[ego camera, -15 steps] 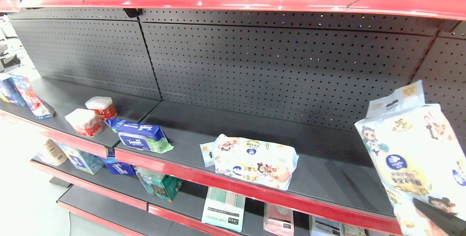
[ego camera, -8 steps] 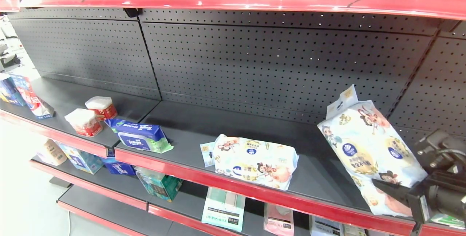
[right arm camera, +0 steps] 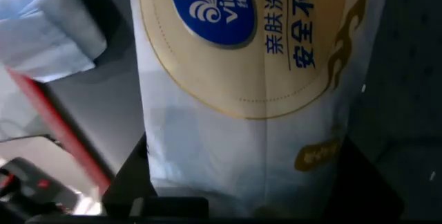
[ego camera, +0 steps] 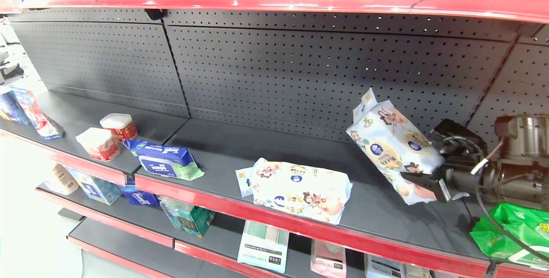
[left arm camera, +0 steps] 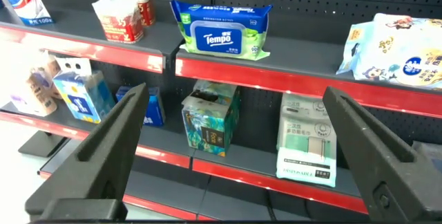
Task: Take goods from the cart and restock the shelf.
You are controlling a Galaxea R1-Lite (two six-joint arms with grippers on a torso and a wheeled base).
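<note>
My right gripper [ego camera: 422, 179] is shut on a white cartoon-printed pack [ego camera: 392, 149], held tilted just above the black shelf board [ego camera: 240, 149] at its right end. The same held pack [right arm camera: 248, 86] crosses the right wrist view between the dark fingers [right arm camera: 169, 207]. A matching pack [ego camera: 300, 190] lies flat at the shelf's middle front. My left gripper [left arm camera: 231, 155] hangs open below, in front of the lower shelves, with nothing between its fingers [left arm camera: 97, 155].
A blue wipes pack [ego camera: 165, 160], two red-and-white tubs [ego camera: 107, 137] and cartons [ego camera: 30, 113] sit on the shelf's left part. A green pack [ego camera: 514, 231] lies at the far right front. The red shelf lip [ego camera: 300, 226] runs below. Lower shelves hold several boxes.
The right arm has carried the pack left and inward from the lower right corner over the shelf board. The arm and the green pack have come into sight.
</note>
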